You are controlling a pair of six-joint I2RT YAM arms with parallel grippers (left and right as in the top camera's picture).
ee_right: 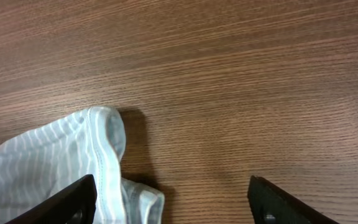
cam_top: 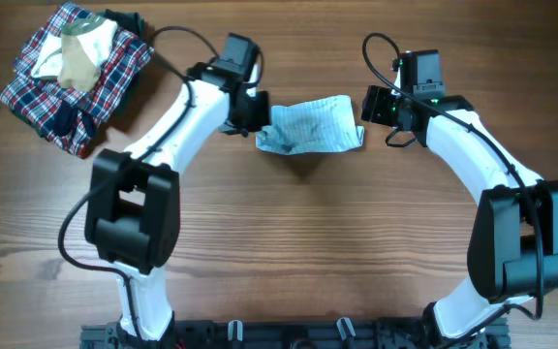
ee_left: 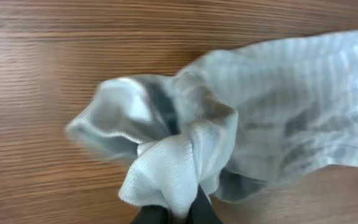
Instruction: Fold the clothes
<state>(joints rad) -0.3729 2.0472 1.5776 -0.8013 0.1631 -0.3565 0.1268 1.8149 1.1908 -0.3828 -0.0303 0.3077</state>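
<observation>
The overhead camera looked straight down from well above the pale striped garment [cam_top: 310, 126], taking in a wide stretch of the wooden table [cam_top: 289, 242] around it. The left wrist camera peered very close at the garment's bunched left end; the right wrist camera looked low across its right edge. All three shared that garment.
</observation>
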